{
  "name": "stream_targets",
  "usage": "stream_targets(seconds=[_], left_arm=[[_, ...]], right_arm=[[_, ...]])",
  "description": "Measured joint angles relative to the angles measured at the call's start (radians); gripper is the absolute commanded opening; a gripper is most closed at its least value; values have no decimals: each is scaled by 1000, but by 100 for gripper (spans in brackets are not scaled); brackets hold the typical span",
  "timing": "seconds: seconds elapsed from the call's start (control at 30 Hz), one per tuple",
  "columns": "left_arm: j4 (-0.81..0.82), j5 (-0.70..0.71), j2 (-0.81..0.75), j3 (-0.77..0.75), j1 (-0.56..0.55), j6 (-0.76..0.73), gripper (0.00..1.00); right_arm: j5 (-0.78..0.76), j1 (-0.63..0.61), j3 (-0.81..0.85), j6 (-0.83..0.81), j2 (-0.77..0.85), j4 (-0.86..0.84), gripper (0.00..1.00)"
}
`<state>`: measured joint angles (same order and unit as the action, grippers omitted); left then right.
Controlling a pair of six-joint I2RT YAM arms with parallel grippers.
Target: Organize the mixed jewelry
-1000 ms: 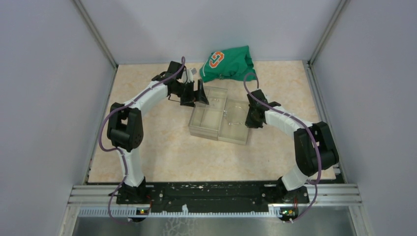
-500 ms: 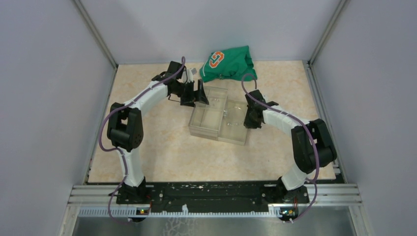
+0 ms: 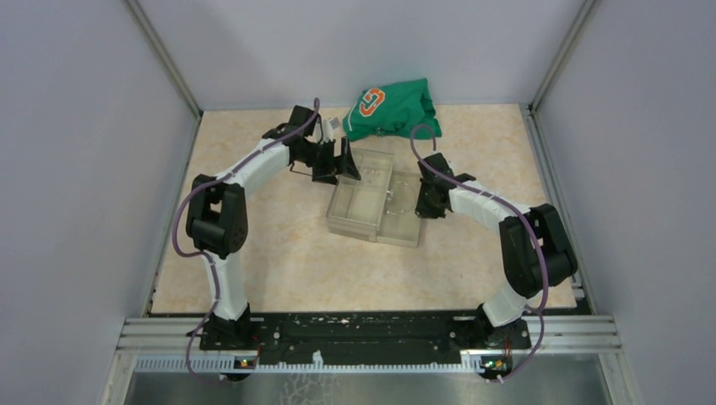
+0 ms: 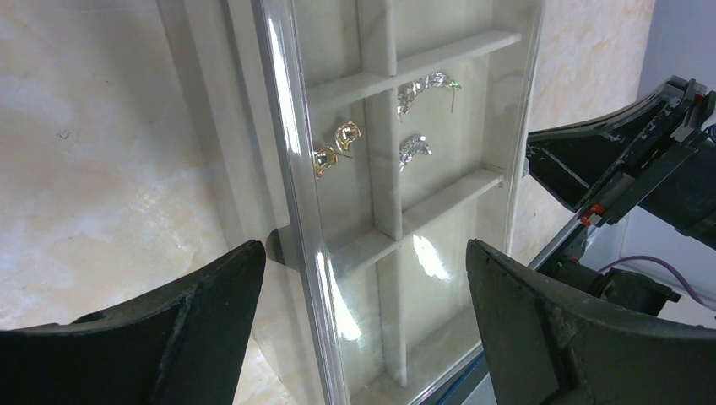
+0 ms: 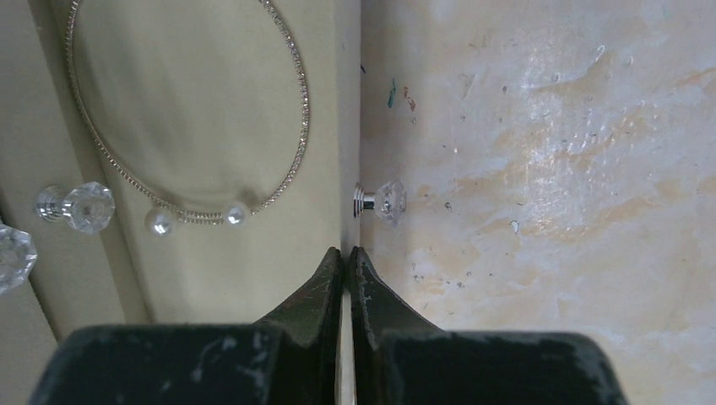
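Observation:
The clear compartmented box lies mid-table. In the left wrist view, two small gold earrings and two silvery pieces lie in its compartments. My left gripper is open with its jaws wide astride the box's long edge, at the box's far left corner. In the right wrist view a thin hoop bangle with two pearl ends lies in a pale compartment. My right gripper is shut on the thin wall of that compartment, at the box's right side.
A crystal knob sticks out of the pinched wall just beyond my right fingertips; another one is at the left. The green cloth with orange logo lies behind the box. Side walls enclose the table.
My right gripper has moved a little left and away, and the box's right edge has shifted left with it. The left arm has barely moved.

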<state>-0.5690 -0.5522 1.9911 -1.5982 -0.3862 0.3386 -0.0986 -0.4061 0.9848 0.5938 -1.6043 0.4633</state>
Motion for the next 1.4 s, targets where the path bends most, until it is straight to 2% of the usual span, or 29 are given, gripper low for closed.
stream_targets(seconds=[0.4,0.83,0.93,0.97,1.03,1.07,1.1,1.17,1.2,1.4], left_arm=[[1,-14,5,-6,0,1,94],[38,-26,5,24,0,28,94],[39,-25,4,26,0,28,94],[39,-25,3,26,0,28,94],[39,-25,3,26,0,27,94],[39,-25,2,26,0,27,94],[39,-25,2,26,0,27,94],[38,-24,2,26,0,27,94],[38,-24,2,26,0,27,94],[38,-25,2,26,0,25,94]], right_arm=[[16,-37,56,5,-33,6,0],[73,-81,44,129,-68,-85,1],[87,-83,42,132,-67,-100,37],[95,-83,41,132,-65,-111,42],[105,-79,27,134,-47,-142,44],[109,-74,13,133,-27,-156,42],[114,-68,-4,133,-1,-166,33],[117,-47,-34,137,45,-180,8],[118,-32,-49,141,64,-189,0],[117,54,-87,171,61,-196,0]])
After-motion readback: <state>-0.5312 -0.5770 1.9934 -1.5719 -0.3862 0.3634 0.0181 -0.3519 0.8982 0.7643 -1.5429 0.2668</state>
